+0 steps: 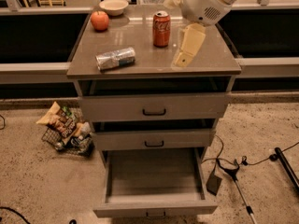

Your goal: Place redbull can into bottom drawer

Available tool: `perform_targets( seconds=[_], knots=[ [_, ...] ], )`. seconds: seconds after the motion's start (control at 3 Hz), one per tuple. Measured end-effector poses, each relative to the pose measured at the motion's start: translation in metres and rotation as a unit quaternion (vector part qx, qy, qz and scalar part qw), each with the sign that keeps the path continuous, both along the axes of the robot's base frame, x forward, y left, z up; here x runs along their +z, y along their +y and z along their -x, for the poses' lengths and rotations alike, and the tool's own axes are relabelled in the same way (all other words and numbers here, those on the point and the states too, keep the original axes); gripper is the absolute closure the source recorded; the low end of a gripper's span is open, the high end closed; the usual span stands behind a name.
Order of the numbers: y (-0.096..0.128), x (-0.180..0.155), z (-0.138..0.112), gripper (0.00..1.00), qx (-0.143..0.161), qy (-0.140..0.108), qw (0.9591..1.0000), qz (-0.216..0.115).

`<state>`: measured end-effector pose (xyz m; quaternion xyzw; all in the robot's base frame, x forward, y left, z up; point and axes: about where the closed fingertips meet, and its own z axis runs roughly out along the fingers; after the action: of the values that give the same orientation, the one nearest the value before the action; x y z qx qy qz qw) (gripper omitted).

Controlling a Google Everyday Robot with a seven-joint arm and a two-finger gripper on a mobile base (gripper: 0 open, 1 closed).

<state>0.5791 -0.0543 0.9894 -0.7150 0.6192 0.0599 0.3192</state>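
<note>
The redbull can lies on its side on the left part of the cabinet top. The bottom drawer is pulled wide open and is empty inside. My gripper hangs open and empty over the right part of the cabinet top. It is just right of the red Coca-Cola can and well to the right of the redbull can. One cream finger points down towards the top.
A red apple and a white bowl stand at the back left of the top. The two upper drawers are slightly ajar. A wire basket of snack bags sits on the floor at left. Cables and a stand lie at right.
</note>
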Motion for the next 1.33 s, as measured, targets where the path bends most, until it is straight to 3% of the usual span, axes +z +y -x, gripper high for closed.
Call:
perform_targets(
  seconds=[0.33, 0.67, 1.33],
  knots=[
    [0.003, -0.002, -0.003, 0.0, 0.002, 0.001, 1.0, -0.002],
    [0.021, -0.016, -0.02, 0.0, 0.019, 0.005, 0.9997, -0.015],
    [0.087, -0.055, -0.094, 0.0, 0.042, -0.002, 0.9981, -0.046]
  ],
)
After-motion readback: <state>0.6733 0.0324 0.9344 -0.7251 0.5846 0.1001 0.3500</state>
